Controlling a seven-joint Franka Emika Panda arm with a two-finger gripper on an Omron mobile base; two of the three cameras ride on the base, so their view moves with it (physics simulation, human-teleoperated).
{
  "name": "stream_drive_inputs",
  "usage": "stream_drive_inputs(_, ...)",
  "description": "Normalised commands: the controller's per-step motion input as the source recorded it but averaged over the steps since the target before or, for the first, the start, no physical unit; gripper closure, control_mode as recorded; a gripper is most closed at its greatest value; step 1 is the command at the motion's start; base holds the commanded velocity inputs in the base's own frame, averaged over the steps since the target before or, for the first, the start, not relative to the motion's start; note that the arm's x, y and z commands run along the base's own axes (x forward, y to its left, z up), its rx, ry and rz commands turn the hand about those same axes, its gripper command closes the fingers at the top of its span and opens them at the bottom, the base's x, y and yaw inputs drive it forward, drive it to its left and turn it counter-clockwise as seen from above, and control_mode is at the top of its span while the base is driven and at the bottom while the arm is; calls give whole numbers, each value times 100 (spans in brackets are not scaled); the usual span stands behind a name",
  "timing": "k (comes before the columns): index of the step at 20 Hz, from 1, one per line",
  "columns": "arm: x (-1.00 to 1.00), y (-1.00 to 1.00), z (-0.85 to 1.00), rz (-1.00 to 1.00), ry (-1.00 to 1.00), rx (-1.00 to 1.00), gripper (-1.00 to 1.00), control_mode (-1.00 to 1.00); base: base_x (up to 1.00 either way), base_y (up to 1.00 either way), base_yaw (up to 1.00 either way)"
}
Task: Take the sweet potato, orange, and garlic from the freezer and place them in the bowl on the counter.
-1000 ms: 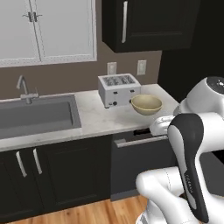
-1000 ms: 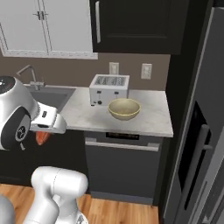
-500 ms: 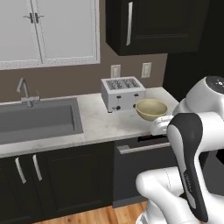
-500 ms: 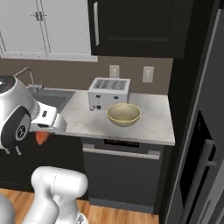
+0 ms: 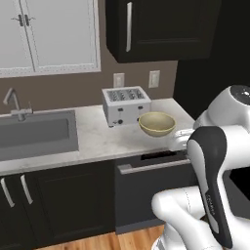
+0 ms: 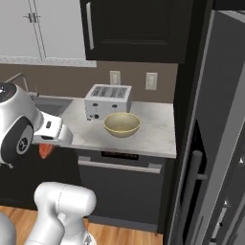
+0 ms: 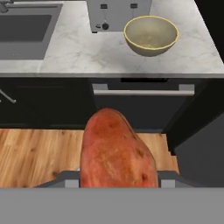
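Observation:
My gripper is shut on the sweet potato, a reddish-orange oblong lump that rises between the fingers in the hand view. From the right base view the sweet potato hangs under the hand, left of the counter's front edge. The pale yellow-tan bowl stands on the marbled counter ahead and to the right, beside the toaster. Both base views show the bowl with nothing in it. The freezer's grey door fills the right side. Orange and garlic are out of view.
A silver four-slot toaster sits behind the bowl. The steel sink with its faucet lies to the left. A dark dishwasher front with a bar handle is under the counter, above the wood floor.
The whole picture has shifted, so the base has driven; counter, toaster and bowl now sit further left in both base views. The arm's pose and its grip on the sweet potato are unchanged.

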Motion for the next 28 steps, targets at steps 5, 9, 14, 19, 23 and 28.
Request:
stream_drive_inputs(5,0,0,0,0,0,0,100,100,24,-37,0)
stream_drive_inputs(9,0,0,0,0,0,0,100,100,31,-26,0)
stream_drive_inputs(14,0,0,0,0,0,0,100,100,39,-19,0)
stream_drive_inputs(19,0,0,0,0,0,0,100,100,37,-22,0)
stream_drive_inputs(23,0,0,0,0,0,0,100,100,35,-26,0)
stream_drive_inputs(28,0,0,0,0,0,0,100,100,35,-25,0)
